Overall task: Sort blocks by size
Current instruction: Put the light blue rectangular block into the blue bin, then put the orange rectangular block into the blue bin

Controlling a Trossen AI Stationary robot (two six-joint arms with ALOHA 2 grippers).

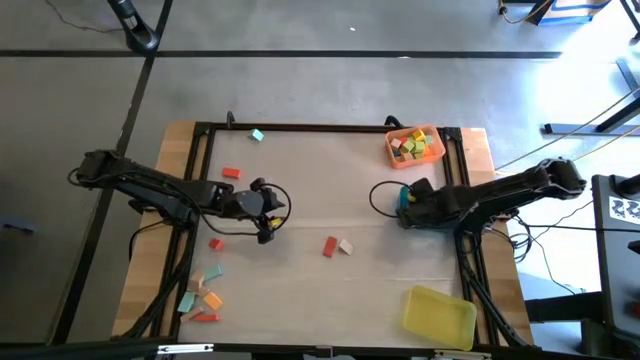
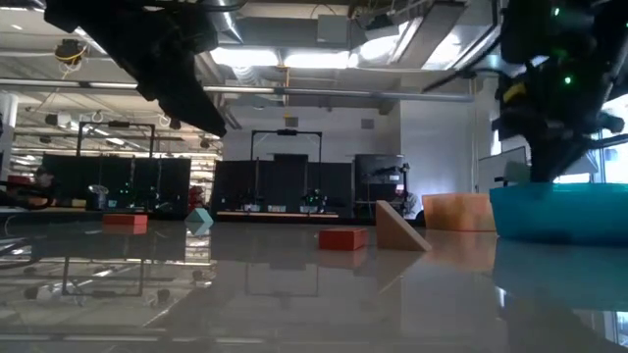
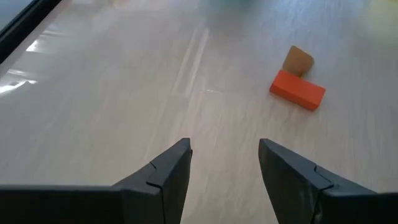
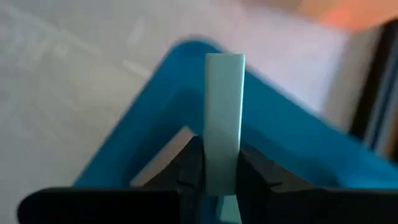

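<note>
My right gripper (image 4: 221,155) is shut on a pale teal flat block (image 4: 224,93) over the blue tray (image 4: 155,106), at the table's right side (image 1: 408,203). My left gripper (image 3: 224,149) stands open with nothing between its fingers, above bare table left of centre (image 1: 270,212). Ahead of it a red bar block (image 3: 297,89) lies flat with a tan block (image 3: 298,60) next to it. More blocks lie apart: a teal one (image 1: 257,135), red ones (image 1: 231,172) (image 1: 215,243), and a cluster (image 1: 203,297) near the front left. My right gripper pinches the pale teal block's two broad faces (image 4: 222,146) between its two fingers, at the block's near end. The rest of the block sticks out past the fingertips, along the fingers. The block is lifted clear, above the blue tray.
An orange tray (image 1: 415,145) with several blocks stands at the far right, a yellow tray (image 1: 438,315) at the near right. A black frame (image 1: 300,127) runs along the table's edges. Bare table lies between the two arms.
</note>
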